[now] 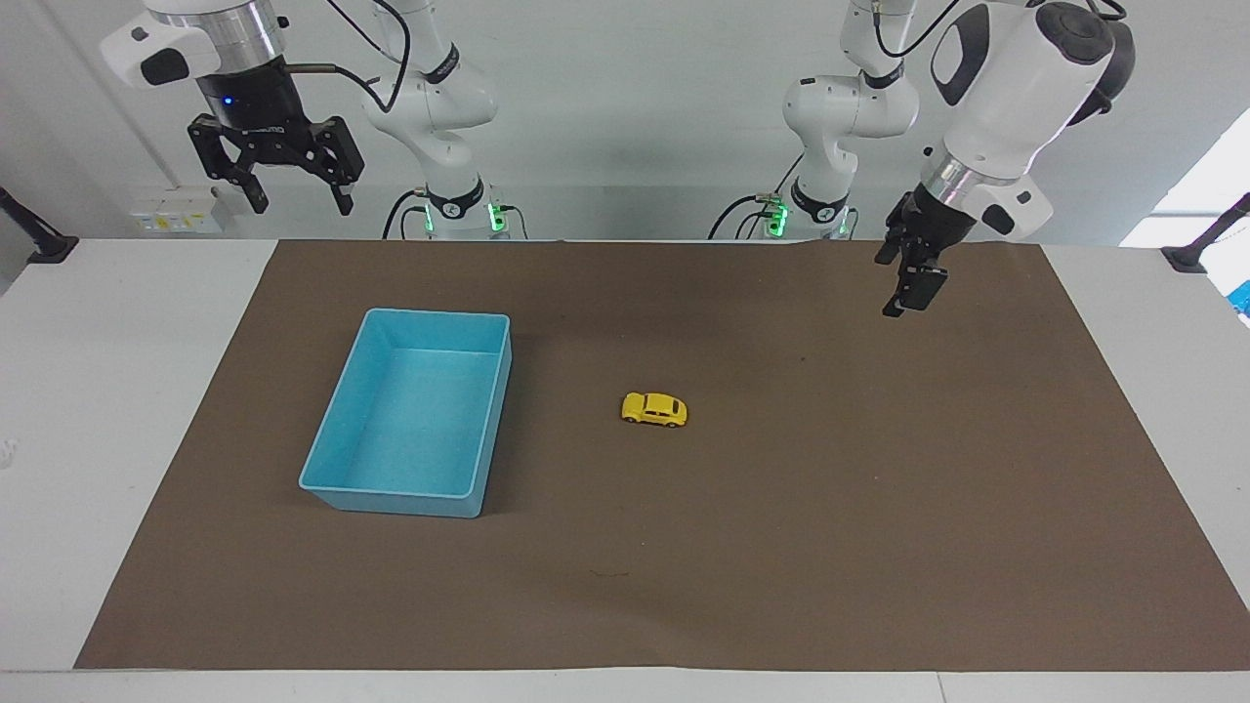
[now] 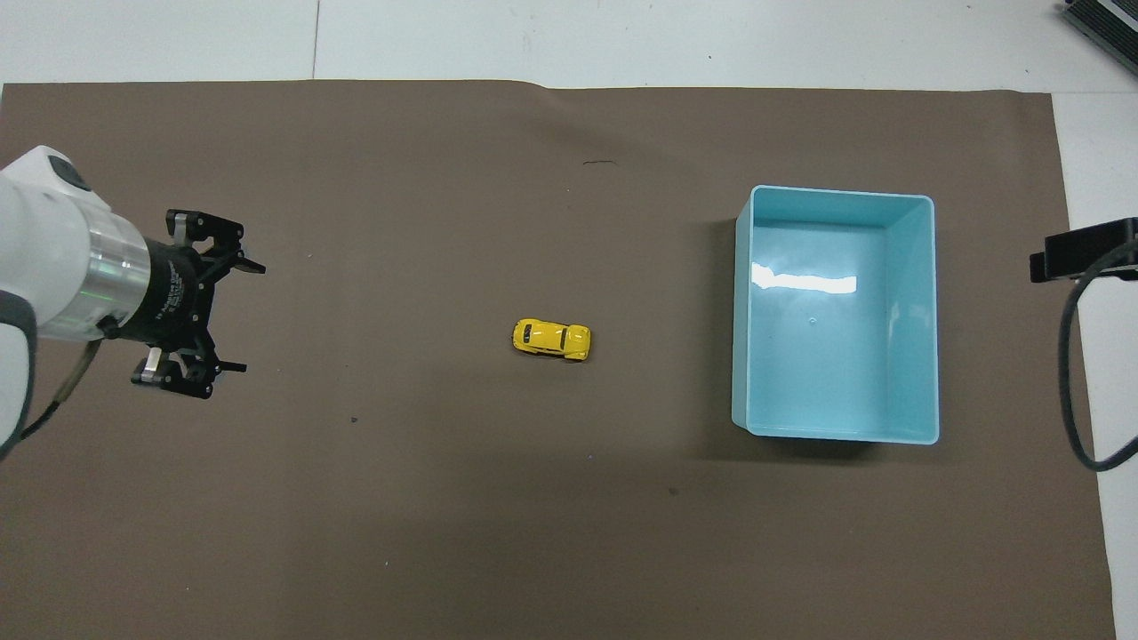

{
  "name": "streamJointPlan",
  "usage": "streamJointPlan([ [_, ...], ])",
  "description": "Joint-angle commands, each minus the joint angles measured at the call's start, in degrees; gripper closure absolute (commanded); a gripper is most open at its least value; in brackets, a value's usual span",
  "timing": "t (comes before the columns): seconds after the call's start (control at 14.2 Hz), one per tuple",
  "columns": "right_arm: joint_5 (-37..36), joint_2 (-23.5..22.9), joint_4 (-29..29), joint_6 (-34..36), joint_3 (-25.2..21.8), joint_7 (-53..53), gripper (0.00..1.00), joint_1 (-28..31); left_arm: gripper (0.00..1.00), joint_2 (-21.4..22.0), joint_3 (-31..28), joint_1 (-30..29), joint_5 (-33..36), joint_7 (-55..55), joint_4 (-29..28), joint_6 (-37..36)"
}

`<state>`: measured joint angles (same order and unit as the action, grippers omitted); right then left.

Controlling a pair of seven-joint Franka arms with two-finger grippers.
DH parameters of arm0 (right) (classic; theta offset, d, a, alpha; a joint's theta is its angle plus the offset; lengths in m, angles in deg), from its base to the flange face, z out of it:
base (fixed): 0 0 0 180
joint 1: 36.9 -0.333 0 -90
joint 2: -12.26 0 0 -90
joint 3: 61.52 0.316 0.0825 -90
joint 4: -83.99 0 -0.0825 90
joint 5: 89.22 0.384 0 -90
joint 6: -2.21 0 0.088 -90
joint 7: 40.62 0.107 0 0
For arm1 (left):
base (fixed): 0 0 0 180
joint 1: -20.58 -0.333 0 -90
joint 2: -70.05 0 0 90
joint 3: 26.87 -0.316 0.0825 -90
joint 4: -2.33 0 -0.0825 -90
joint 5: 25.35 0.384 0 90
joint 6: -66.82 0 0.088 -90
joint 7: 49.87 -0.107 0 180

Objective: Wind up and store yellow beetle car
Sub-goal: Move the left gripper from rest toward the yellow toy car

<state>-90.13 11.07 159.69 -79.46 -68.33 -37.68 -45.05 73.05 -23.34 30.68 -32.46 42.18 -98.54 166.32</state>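
Observation:
The yellow beetle car [image 1: 654, 409] [image 2: 551, 339] stands on its wheels near the middle of the brown mat. My left gripper [image 1: 903, 305] [image 2: 244, 316] hangs open and empty above the mat toward the left arm's end of the table, well apart from the car. My right gripper [image 1: 297, 202] is raised high with open, empty jaws above the table's edge by the robots, at the right arm's end. In the overhead view only a dark part of the right arm shows at the frame's edge.
A light blue bin [image 1: 342, 485] [image 2: 745, 311] stands open on the mat beside the car, toward the right arm's end. The brown mat [image 1: 781, 547] covers most of the white table. A black cable loops at the overhead view's edge.

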Motion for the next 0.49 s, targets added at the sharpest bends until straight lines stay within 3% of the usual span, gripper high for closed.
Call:
streamJointPlan([
  [0.0, 0.9, 0.6, 0.2, 0.4, -0.4, -1.1, 0.0, 0.0, 0.0, -2.9, -0.9, 5.4, 0.5, 7.7, 0.0, 4.1],
  [0.42, 0.9, 0.6, 0.2, 0.4, -0.4, -1.1, 0.0, 0.1, 0.0, -8.1, -0.9, 11.3, 0.9, 21.0, 0.1, 10.6],
])
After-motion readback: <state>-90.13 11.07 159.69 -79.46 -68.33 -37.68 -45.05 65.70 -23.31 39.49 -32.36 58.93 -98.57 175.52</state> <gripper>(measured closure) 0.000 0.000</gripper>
